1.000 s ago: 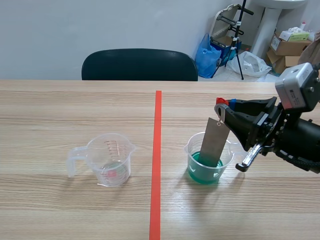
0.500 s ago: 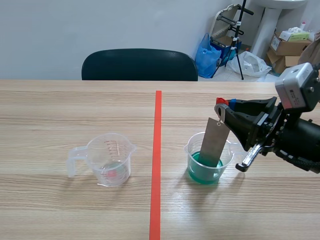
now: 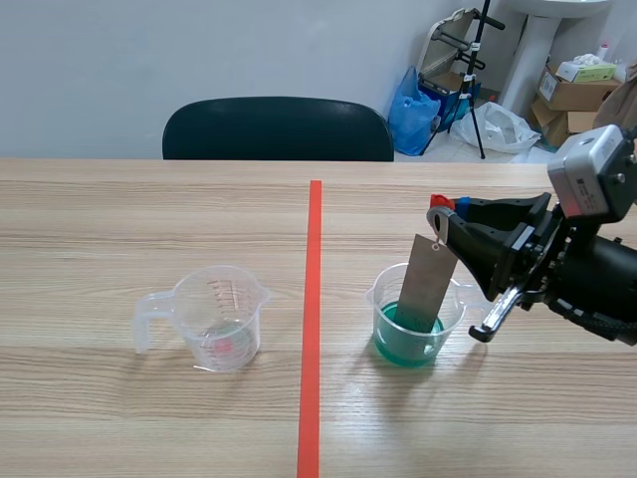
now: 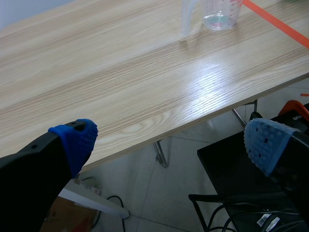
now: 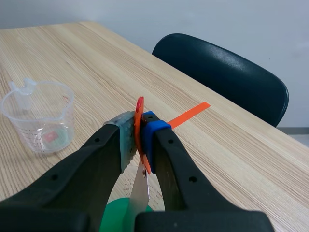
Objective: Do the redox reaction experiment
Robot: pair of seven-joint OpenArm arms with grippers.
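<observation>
The right fingers (image 5: 113, 145) are pressed together on a thin orange-red clip (image 5: 139, 108), caught between their grey-green and blue pads. A grey metal strip (image 3: 428, 279) hangs from that clip and leans slightly. Its lower end stands in the green liquid of a clear beaker (image 3: 383, 339) just ahead of and below the right fingers. This beaker sits on the wooden surface (image 3: 119, 219), to the right of the orange-red tape line (image 3: 313, 319). On the tape's other side, well apart, stands a second clear measuring cup (image 3: 221, 319) with red markings. Its handle points away from the tape, and only a faint greenish trace lies at its bottom. A dark chair (image 3: 277, 129) stands behind the far edge of the surface.

The left fingers (image 4: 77, 140) are spread wide with nothing between them. They hang off the surface's edge over the floor, with the measuring cup far ahead.
</observation>
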